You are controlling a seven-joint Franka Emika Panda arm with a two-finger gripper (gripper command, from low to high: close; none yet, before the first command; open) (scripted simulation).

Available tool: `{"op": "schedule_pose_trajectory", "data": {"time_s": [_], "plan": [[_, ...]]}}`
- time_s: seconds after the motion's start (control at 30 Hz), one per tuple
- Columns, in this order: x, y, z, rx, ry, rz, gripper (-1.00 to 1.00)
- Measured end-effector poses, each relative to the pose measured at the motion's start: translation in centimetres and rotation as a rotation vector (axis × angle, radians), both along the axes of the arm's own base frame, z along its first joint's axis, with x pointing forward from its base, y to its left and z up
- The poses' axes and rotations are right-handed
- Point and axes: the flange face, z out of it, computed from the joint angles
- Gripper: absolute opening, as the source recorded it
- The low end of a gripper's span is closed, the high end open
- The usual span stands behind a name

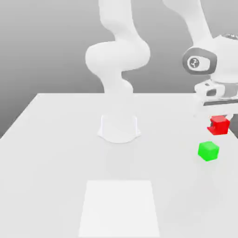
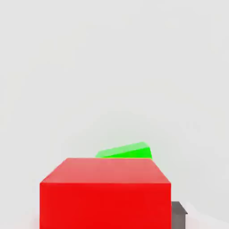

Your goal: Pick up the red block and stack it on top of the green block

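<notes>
The white desk point(image 1: 56, 153) is seen spread beneath the tool, with a paler rectangular patch point(image 1: 120, 207) marked on its near part, well apart from the tool toward the exterior view's left. The white Franka arm point(image 1: 118, 60) is mounted on a round base point(image 1: 119, 129) on the desk, and its upper links are bent over toward the exterior view's right, where the wrist with its dark grey joint cap point(image 1: 199, 62) is carried.

The tool point(image 1: 218, 122) is held below that wrist, pointing down, above the desk surface. It is pressed together on the red block point(image 1: 218, 125), which is pinched between the fingers and lifted clear of the desk. In the hand view the red block point(image 2: 105, 193) is seen directly in front of the camera, with a dark fingertip point(image 2: 179, 214) shown just beside one of its faces.

The green block point(image 1: 208, 151) is rested on the desk below the tool and slightly toward the exterior view's left of it, near the red block but apart from it. In the hand view the green block point(image 2: 125, 151) is partly hidden behind the top edge of the held red block.
</notes>
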Motion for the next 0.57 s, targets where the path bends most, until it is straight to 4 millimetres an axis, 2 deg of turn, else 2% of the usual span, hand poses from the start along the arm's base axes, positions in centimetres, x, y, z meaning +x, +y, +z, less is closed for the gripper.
{"op": "schedule_pose_trajectory", "data": {"time_s": [0.23,0.5,0.53,0.57], "plan": [[0.1,0.0,-1.9,-0.005,-0.002,-0.002,-1.00],[0.0,-0.6,-5.3,-0.024,0.018,-0.007,-1.00],[-0.1,-0.7,-5.7,-0.027,0.021,-0.007,1.00],[-0.1,-0.7,-5.7,-0.027,0.021,-0.006,1.00]]}}
